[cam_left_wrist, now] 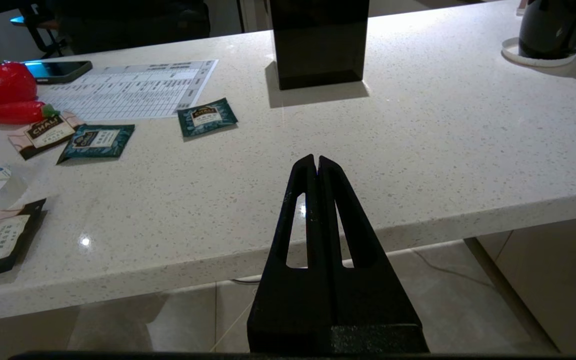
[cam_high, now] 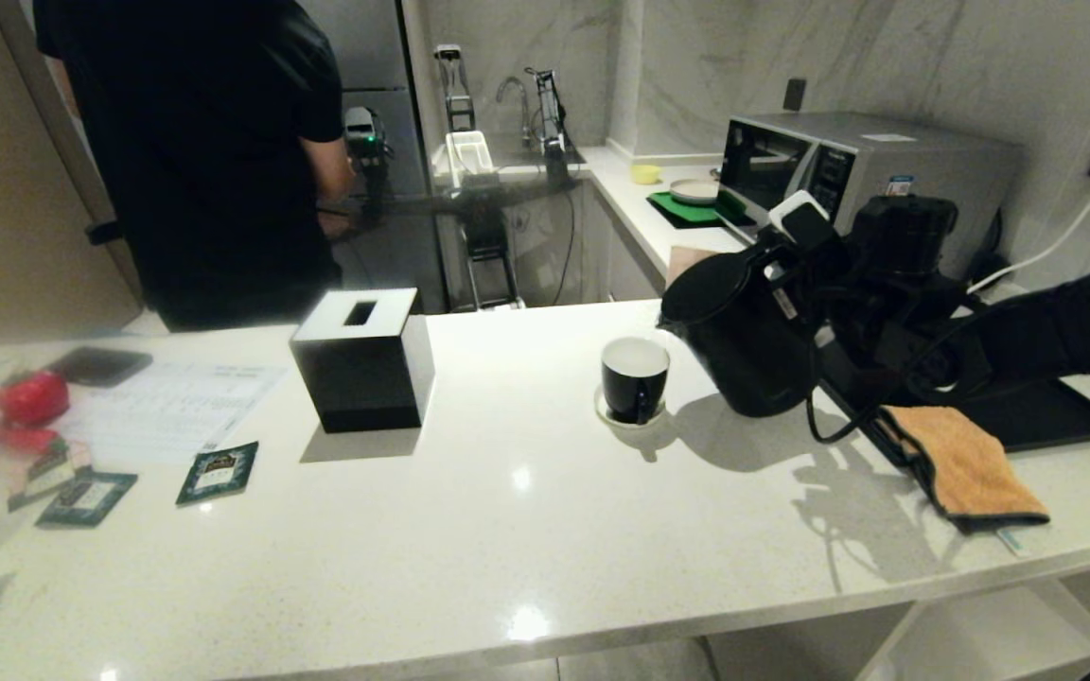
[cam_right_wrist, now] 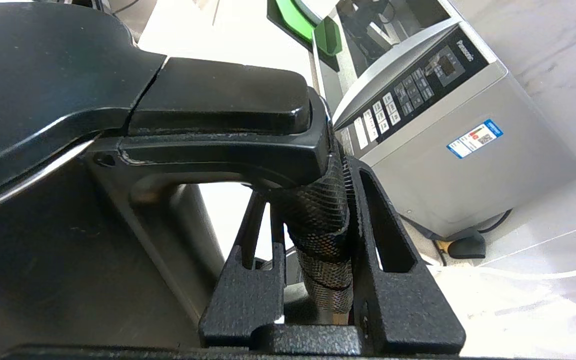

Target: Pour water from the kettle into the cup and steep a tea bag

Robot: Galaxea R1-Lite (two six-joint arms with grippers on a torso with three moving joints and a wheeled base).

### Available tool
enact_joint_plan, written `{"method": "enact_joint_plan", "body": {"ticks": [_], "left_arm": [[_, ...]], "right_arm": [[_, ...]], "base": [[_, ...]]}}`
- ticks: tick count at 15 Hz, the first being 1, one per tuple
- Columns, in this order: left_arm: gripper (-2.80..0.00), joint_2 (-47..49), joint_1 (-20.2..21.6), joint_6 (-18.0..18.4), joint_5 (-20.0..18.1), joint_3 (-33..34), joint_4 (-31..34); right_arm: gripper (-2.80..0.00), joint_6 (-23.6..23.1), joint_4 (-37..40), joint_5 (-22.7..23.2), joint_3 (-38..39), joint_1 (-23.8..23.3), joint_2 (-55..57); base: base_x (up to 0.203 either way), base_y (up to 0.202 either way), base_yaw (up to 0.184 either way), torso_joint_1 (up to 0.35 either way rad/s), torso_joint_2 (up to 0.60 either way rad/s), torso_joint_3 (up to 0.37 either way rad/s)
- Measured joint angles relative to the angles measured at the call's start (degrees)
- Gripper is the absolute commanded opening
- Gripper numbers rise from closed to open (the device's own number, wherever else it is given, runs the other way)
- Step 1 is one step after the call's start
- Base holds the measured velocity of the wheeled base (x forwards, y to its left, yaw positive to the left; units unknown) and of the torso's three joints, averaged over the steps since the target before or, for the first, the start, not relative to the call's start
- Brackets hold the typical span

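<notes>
The matte black kettle (cam_high: 744,345) hangs tilted above the counter, its spout leaning toward the cup (cam_high: 635,378). My right gripper (cam_high: 824,317) comes in from the right and is shut on the kettle's loop handle (cam_right_wrist: 318,215), which fills the space between its fingers (cam_right_wrist: 393,235). The kettle (cam_right_wrist: 43,130) body and lid fill most of the right wrist view. The cup is glossy black with a white inside and stands on a small white saucer (cam_high: 613,417), just left of the spout. No stream of water shows. The tea bag sachets are in view at the left of the counter. My left gripper (cam_left_wrist: 316,160) is shut and empty at the counter's front edge.
A black box (cam_high: 363,359) stands left of the cup. Dark green sachets (cam_high: 218,471) lie at the front left beside a printed sheet (cam_high: 176,407) and red toy fruit (cam_high: 31,397). An orange cloth (cam_high: 966,463) and a microwave (cam_high: 857,170) are on the right. A person in black (cam_high: 195,161) stands behind the counter.
</notes>
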Motion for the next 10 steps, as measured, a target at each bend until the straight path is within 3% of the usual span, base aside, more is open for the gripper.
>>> {"method": "enact_joint_plan", "body": {"ticks": [10], "left_arm": [[-2.80, 0.00, 0.00, 0.00, 0.01, 0.00, 0.00]], "right_arm": [[-2.80, -3.18, -1.29, 0.17, -0.32, 0.77, 0.71]], "base": [[0.000, 0.000, 0.000, 0.000, 0.00, 0.000]]}}
